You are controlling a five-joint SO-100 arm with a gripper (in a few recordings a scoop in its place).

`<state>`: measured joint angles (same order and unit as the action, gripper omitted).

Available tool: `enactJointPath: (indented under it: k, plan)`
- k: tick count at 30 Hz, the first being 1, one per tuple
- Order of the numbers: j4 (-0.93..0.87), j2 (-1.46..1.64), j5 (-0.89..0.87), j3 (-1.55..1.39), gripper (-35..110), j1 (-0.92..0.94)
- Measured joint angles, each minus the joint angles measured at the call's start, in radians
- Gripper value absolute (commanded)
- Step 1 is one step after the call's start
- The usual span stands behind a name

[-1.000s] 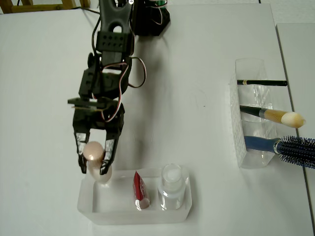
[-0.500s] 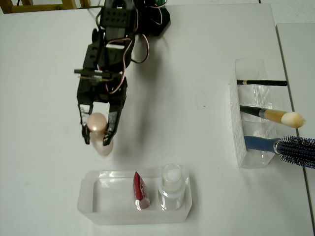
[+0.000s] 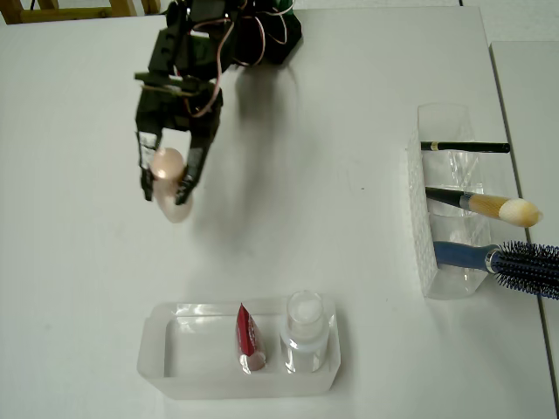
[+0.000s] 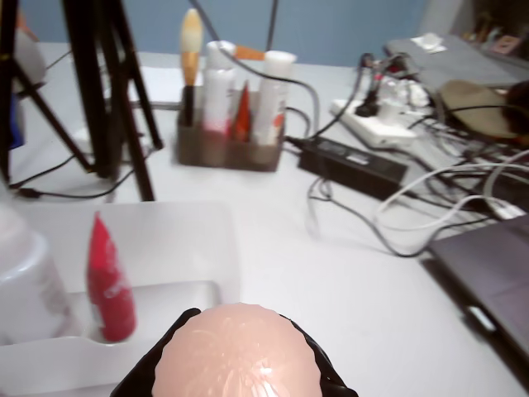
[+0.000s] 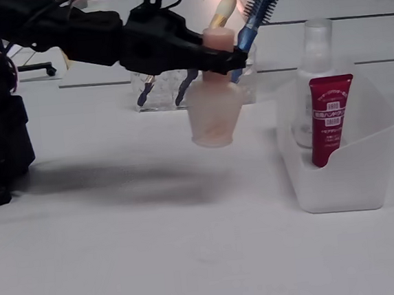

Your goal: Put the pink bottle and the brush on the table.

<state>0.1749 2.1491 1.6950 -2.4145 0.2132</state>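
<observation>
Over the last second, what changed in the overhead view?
The black gripper, shut on the pale pink bottle with the rounded cap, carried it level away from the clear tray, up the picture, towards the arm's base. The fixed view shows it clear of the white table. Red tube, clear bottle and makeup brush stayed.

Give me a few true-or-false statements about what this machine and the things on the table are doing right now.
1. The tool grips the pink bottle by its cap. True.
2. The pink bottle rests on the table. False: in the fixed view it hangs above the surface.
3. The brush lies in the clear holder at the right of the overhead view. True.
4. The red tube lies flat on the table. False: it stands in the tray beside the clear bottle.
</observation>
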Motion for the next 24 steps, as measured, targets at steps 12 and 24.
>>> enactJointPath:
  k: [12, 24]
  plan:
    - [-0.176, 0.245, 0.012, -0.104, 0, 0.146]
    - [-0.178, 0.350, 0.058, -0.235, 0, 0.374]
